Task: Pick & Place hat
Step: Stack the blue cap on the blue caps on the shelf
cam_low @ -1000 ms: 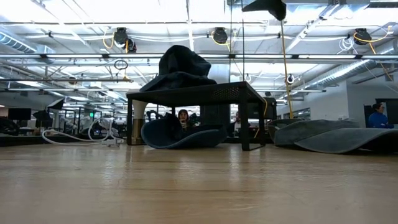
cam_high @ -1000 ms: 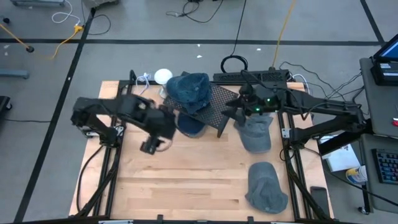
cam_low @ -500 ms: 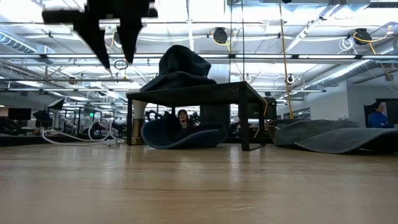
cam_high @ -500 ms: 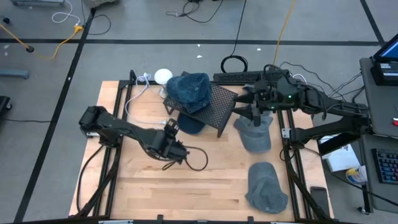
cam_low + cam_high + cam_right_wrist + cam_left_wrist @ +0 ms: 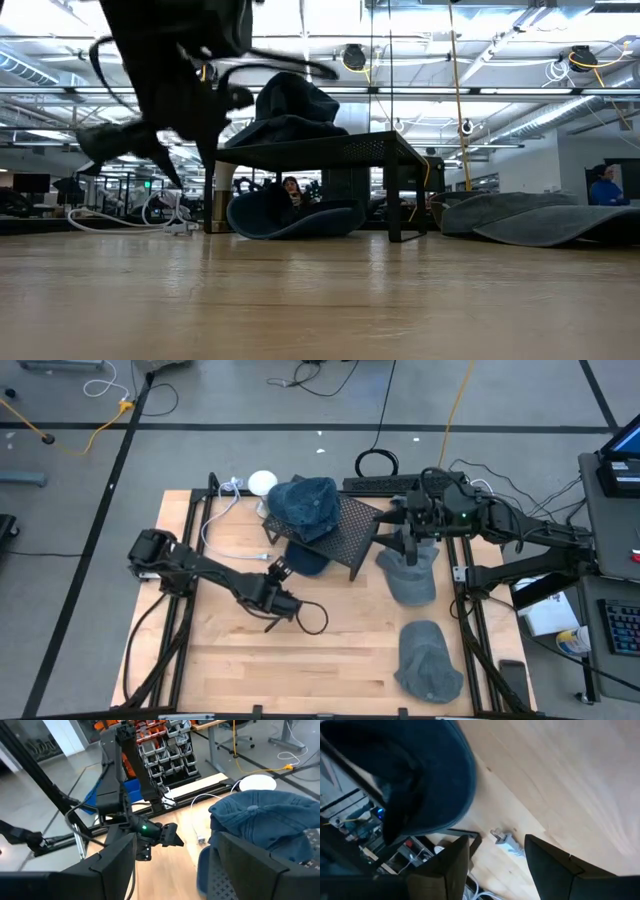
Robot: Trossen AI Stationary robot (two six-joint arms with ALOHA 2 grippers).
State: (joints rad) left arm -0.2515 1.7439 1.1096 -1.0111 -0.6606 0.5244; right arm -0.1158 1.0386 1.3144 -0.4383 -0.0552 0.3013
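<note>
Left tool (image 5: 284,566) reaches low across the wooden surface (image 5: 300,655) toward the dark blue hat (image 5: 305,560) lying under the small black mesh stand (image 5: 345,530), which sits at about 12 o'clock on the surface. Its fingers (image 5: 445,867) are spread apart and grasp nothing; in the left wrist view the dark blue hat (image 5: 415,780) is off to the upper left, not yet between them. In the low view this tool (image 5: 165,130) hangs just above the wood, beside the stand's (image 5: 310,150) leg.

A second blue hat (image 5: 305,505) rests on top of the stand. A grey hat (image 5: 410,575) lies at about 3 o'clock, just right of the stand, and another grey hat (image 5: 430,660) lies at about 5 o'clock near the corner.

Right tool (image 5: 412,550) hovers over the upper grey hat, fingers (image 5: 115,860) released and wide apart. A white cable (image 5: 225,505) trails at about 11 o'clock.
</note>
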